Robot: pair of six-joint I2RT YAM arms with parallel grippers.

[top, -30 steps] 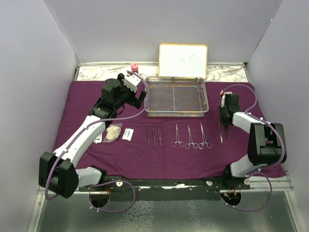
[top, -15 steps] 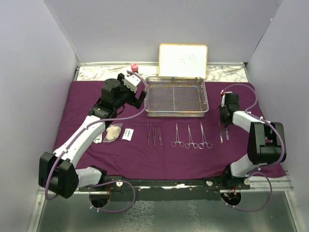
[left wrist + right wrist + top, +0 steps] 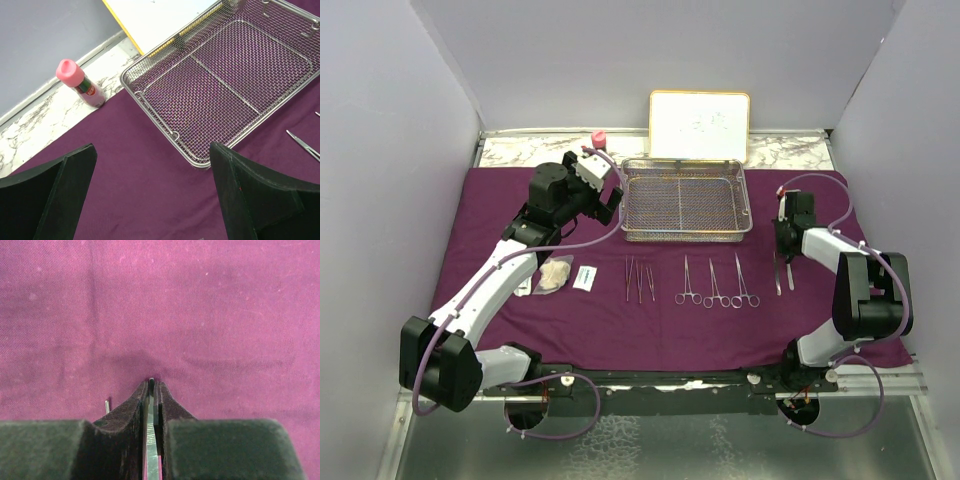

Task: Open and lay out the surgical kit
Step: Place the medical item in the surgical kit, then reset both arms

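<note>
Underneath, below left gripper [image 3: 152, 150] and right gripper [image 3: 151, 382] alike: dark purple cloth [image 3: 660, 330], spread flat, faintly creased, fine weave plain in the right wrist view.

Just ahead of the left gripper and off to its right: silver wire-mesh tray [image 3: 215, 100], rectangular, low-walled, purple showing through the mesh. Same tray ahead and to the left of the right gripper.

Spread wide: left fingers [image 3: 60, 200], poised above the cloth beside the tray's near corner.

Between the two grippers, on the near side of the tray: three ring-handled steel clamps [image 3: 717, 285], side by side, tips toward the tray, just left of the right gripper. Further left, slim steel forceps [image 3: 638, 280], thin and straight, laid parallel.

Behind the left gripper: pale crumpled gauze [image 3: 555, 275], with a small white packet [image 3: 584, 278] just beside it.

Set almost together: right fingers [image 3: 125, 410], low over the cloth, a slim steel strip [image 3: 151, 450] between the pads and a dark sliver of gap along one side. Cannot tell whether pinched or merely enclosed. Left of those fingers, a tiny steel tip [image 3: 107, 405] on the cloth.
</note>
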